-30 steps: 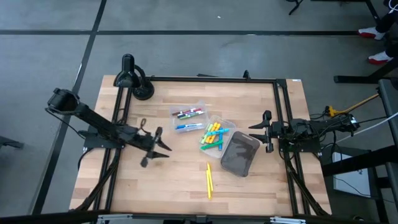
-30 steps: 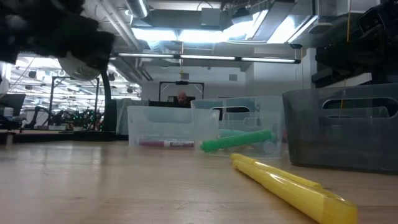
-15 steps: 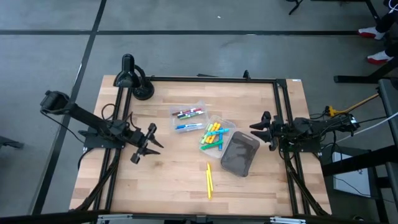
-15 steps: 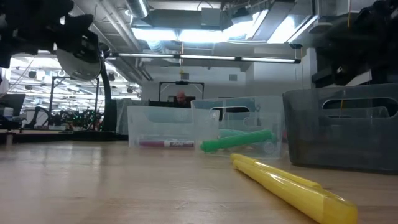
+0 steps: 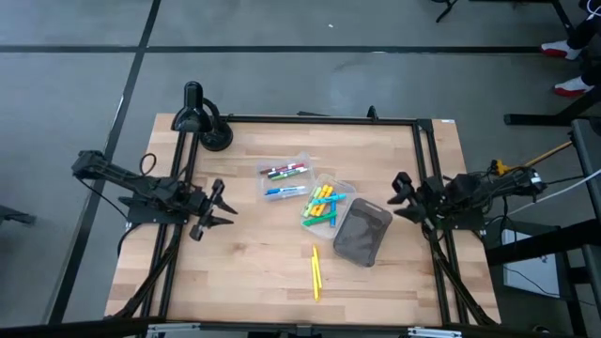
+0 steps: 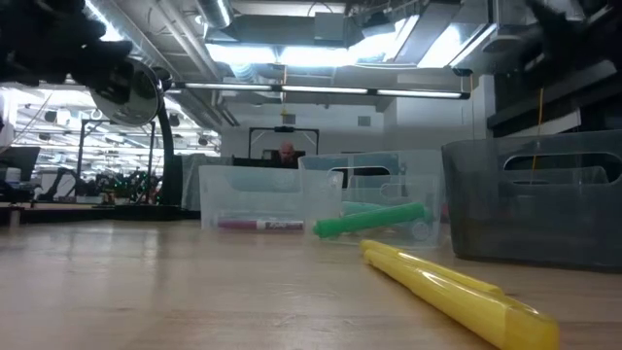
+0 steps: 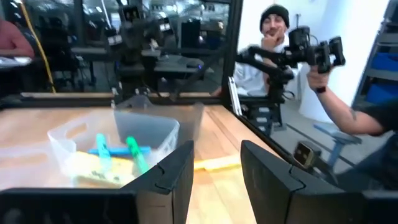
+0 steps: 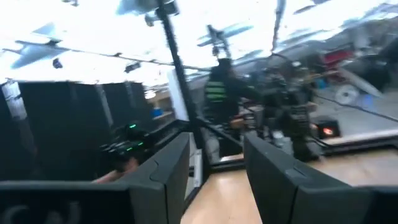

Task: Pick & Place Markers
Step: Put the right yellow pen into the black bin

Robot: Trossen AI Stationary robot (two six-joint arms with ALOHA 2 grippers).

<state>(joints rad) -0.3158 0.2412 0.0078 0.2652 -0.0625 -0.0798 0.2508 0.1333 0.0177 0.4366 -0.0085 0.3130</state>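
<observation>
both arms are pulled back to the edges of the wooden table [image 5: 254, 272] and neither is carrying anything. the left gripper [image 5: 212, 210] hangs over the left side with its fingers spread and nothing between them; the right gripper [image 5: 404, 194] sits over the right edge, fingers also spread and empty.

most of the markers are already in the clear trays: a few dark, red and blue ones in the far tray [image 5: 284, 176], and a bunch of yellow, green and blue ones in the near tray [image 5: 323, 206]. the dark grey bin [image 5: 362, 232] stands just beside that second tray. two yellow markers lie loose on the bare wood, in front of the trays and just left of the bin. from table height they run slantwise toward the camera [image 6: 457, 292], with a green marker [image 6: 371, 219] behind them in a tray.

either loose yellow one looks like the piece to go for. to do it well, i'd say whichever arm takes it should come down from straight above with its fingers across the marker's width, not along its length, and grab near the middle so it doesn't tip. the left arm has open table on its way; the right would have to reach around the bin. it's round, so closing off-centre could make it roll.
</observation>
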